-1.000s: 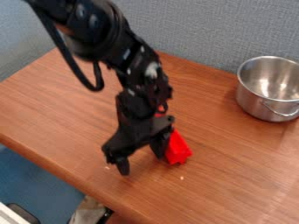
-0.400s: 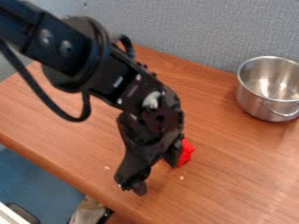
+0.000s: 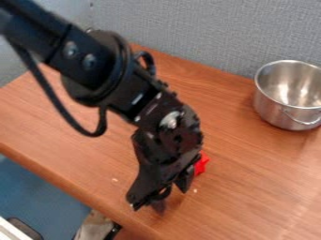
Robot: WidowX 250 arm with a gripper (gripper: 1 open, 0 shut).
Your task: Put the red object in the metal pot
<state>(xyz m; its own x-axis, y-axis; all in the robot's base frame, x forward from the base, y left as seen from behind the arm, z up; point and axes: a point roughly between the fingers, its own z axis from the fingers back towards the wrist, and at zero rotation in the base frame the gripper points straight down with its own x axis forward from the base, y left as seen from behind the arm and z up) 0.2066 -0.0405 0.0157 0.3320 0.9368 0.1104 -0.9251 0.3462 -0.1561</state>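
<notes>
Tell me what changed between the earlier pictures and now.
The black robot arm swung lower over the bright red plastic block, now hiding most of it; the end effector sits near the table's front edge. Whether it grips the block is hidden. The shiny round metal pot and brown wooden table stayed put.

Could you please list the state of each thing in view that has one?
Red object: lying on the table, mostly hidden behind the arm, not in the pot.
Pot: upright, no lid, nothing visible inside.
Gripper: pointing down over the red object; whether its fingers are open or shut cannot be seen.
</notes>
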